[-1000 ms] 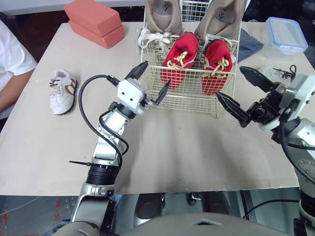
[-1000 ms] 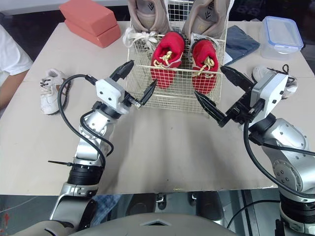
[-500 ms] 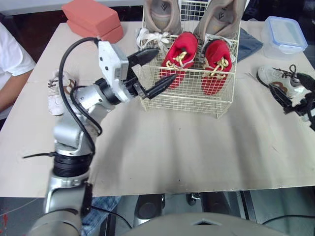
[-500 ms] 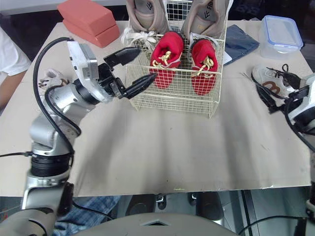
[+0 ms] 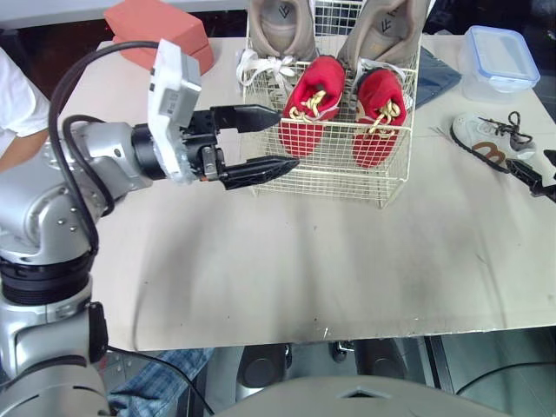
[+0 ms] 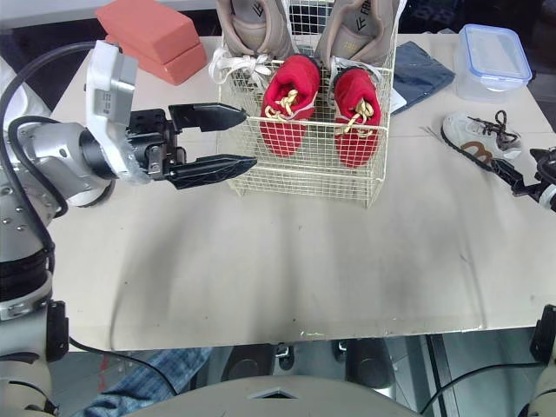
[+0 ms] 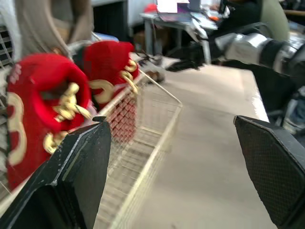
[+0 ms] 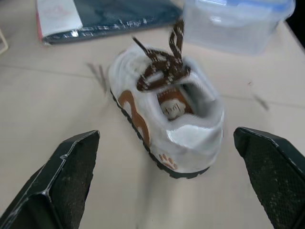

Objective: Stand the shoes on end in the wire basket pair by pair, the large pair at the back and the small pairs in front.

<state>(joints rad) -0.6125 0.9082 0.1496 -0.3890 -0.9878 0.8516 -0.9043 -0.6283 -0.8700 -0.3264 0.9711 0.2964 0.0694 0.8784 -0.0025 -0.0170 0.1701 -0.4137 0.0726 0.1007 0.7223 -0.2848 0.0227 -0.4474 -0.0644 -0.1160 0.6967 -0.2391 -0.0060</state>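
The wire basket (image 5: pixel 323 179) stands at the back middle of the table. Two large tan shoes (image 5: pixel 283 26) stand on end at its back, and two small red shoes (image 5: pixel 316 106) stand in front of them. My left gripper (image 5: pixel 282 139) is open and level, its tips at the basket's front left corner, holding nothing. A small white shoe with brown trim and laces (image 8: pixel 164 119) lies on the table at the right. My right gripper (image 8: pixel 166 138) is open just short of this shoe's heel, one finger on each side and apart from it. My left arm covers the table's left side.
Two red blocks (image 5: pixel 156 35) lie stacked at the back left. A clear box with a blue lid (image 5: pixel 497 61) and a dark folded item (image 5: pixel 439 76) sit at the back right. A person's white sleeve (image 5: pixel 17 109) shows at the left edge.
My left arm swung out to the left, and its gripper now points rightward at the basket's front left corner. My right gripper moved right, from the basket's front to the white shoe.
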